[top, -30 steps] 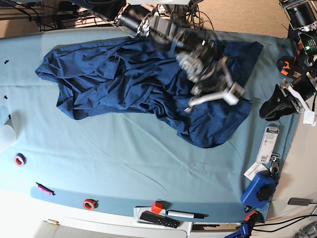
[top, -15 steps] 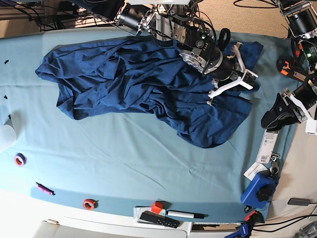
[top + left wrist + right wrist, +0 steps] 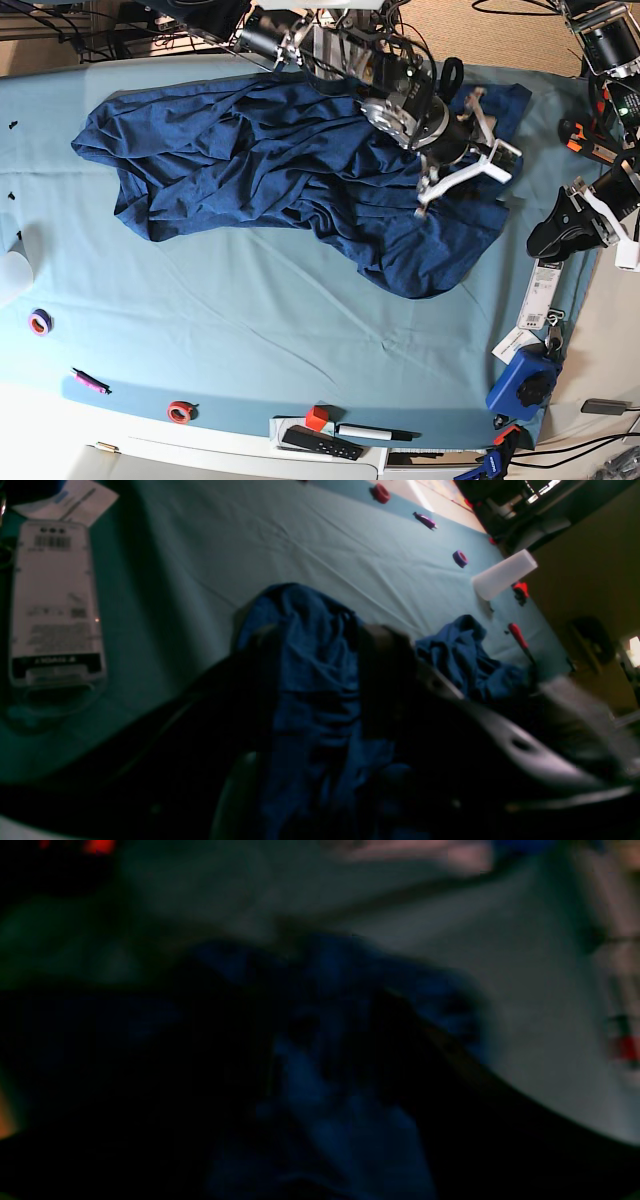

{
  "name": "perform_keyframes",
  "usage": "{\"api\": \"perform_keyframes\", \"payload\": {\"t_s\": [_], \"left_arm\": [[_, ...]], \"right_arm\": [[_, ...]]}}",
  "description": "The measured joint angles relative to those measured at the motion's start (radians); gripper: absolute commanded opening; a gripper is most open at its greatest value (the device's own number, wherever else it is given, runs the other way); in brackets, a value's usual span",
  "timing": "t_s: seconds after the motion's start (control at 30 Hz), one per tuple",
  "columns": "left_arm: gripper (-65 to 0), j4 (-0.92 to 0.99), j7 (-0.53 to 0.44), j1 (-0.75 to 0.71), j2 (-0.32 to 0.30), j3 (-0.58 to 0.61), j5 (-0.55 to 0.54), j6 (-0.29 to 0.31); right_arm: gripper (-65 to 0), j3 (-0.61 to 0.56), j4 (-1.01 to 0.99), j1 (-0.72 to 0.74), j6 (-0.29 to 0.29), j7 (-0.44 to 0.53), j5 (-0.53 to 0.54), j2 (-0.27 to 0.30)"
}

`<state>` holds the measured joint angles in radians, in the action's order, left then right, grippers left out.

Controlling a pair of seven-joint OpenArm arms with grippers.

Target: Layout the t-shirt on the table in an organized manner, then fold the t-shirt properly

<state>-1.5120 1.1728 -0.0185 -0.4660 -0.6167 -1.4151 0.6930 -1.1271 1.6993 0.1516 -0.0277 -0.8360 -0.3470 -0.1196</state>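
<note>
Nearest me along the bench [image 3: 250,330] edge lie a red tape roll [image 3: 180,411] and a black remote [image 3: 320,442], untouched. Beyond the bare teal cloth, the t-shirt [image 3: 260,160] sprawls crumpled across the far half, not yet laid flat. Over its right end my right hand [image 3: 468,140] has just sprung its white fingers apart; a second ago they were pinched together lower on the cloth, so I judge it has let go of the fabric after a tug and the spreading step goes on. It hangs tilted over the shirt's far right corner. My left hand [image 3: 565,222] waits at the bench's right rim, off the shirt, holding nothing, fingers partly apart.
</note>
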Motion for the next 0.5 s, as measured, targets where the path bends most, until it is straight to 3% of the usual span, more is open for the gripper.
{"api": "perform_keyframes", "payload": {"t_s": [0.1, 0.23, 0.37, 0.5], "left_arm": [[-40.5, 0.0, 0.0, 0.001, 0.0, 0.0, 0.0, 0.0], [-40.5, 0.0, 0.0, 0.0, 0.0, 0.0, 0.024, 0.0], [-40.5, 0.0, 0.0, 0.0, -0.006, 0.0, 0.031, 0.0], [-40.5, 0.0, -0.073, 0.012, -0.078, -0.002, 0.078, 0.0]], "right_arm": [[-34.7, 0.034, 0.159, 0.001, 0.101, -0.052, -0.178, -0.006], [-34.7, 0.176, 0.369, -0.008, 0.109, -0.179, -0.297, -0.005], [-34.7, 0.415, 0.457, -0.078, 0.109, -0.18, -0.236, 0.043], [-34.7, 0.718, 0.455, -0.17, 0.037, -0.193, -0.033, 0.134]]}}
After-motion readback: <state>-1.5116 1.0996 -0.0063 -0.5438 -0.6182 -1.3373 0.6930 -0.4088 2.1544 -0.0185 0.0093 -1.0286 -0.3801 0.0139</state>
